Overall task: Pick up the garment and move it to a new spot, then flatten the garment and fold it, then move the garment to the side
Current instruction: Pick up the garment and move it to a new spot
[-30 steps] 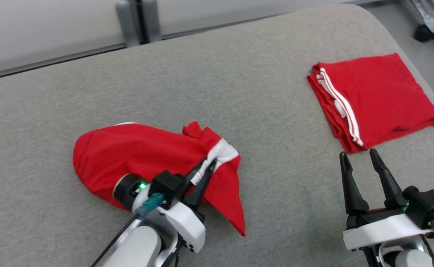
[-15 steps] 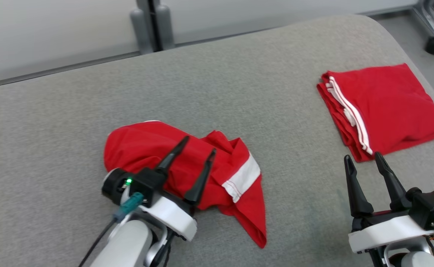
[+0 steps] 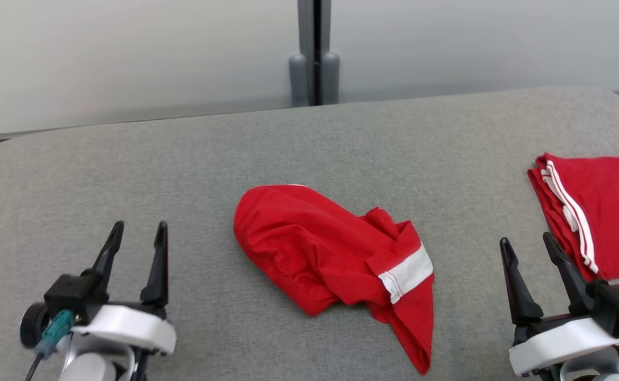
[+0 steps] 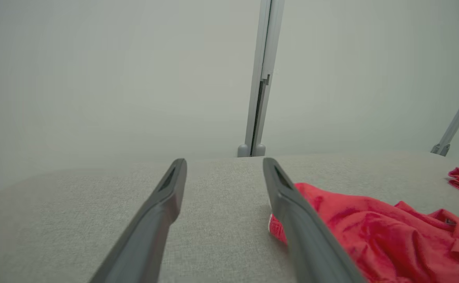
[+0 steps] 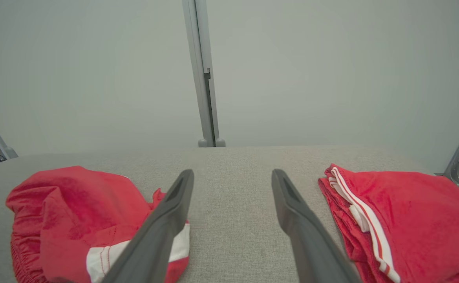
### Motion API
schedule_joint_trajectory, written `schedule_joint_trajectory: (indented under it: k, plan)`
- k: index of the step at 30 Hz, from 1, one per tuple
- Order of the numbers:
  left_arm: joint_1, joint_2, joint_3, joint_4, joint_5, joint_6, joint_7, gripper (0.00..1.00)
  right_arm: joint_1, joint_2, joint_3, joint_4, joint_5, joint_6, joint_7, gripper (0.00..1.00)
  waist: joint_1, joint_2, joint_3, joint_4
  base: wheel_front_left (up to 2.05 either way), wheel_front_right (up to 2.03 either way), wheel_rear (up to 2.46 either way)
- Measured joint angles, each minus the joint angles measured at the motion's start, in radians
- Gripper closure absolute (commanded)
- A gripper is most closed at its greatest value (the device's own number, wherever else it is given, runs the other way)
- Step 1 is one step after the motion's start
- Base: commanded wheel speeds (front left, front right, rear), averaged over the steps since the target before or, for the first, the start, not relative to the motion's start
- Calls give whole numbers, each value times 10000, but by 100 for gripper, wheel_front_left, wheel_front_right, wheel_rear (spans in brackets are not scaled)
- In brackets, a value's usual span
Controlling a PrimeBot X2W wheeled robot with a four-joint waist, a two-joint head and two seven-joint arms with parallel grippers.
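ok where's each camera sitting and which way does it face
Head view: on the head, looking forward and down at the crumpled garment on the table; left claw and right claw open.
Left wrist view: on that wrist, along its fingers toward the post.
Right wrist view: on that wrist, along its fingers, folded garment at right.
Shared: all three show the crumpled garment.

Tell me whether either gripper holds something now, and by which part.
Nothing is held. The left gripper and the right gripper stand open and empty; the crumpled red cloth garment with a white band lies loose between them.
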Motion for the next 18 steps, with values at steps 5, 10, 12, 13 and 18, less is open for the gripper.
schedule_joint_trajectory:
  k: [5, 10, 12, 13, 18]
  plan:
    - [755, 416, 8, -259, 81, 63, 81, 0, 212, 10, -98, -173, -81, 0, 155, 0, 0, 0, -370, 253, 0, 0, 0]
    - [1561, 454, 8, -840, -104, 144, 343, 0, 720, -13, -238, -236, -92, 0, 314, 0, 0, 0, -790, 272, 0, 0, 0]
    - [1841, 401, 4, -1104, -240, 188, 428, 0, 889, -17, -251, -284, -94, 0, 370, 0, 0, 1, -955, 270, 0, 0, 0]
    - [1957, 403, 4, -1218, -268, 198, 460, 0, 944, -12, -242, -307, -94, 0, 410, 0, 0, 0, -1025, 264, 0, 0, 0]
    - [2369, 395, -58, -1630, -313, 351, 663, 0, 1117, -12, -171, -447, -113, 0, 541, 0, 0, 0, -1324, 198, 0, 0, 0]
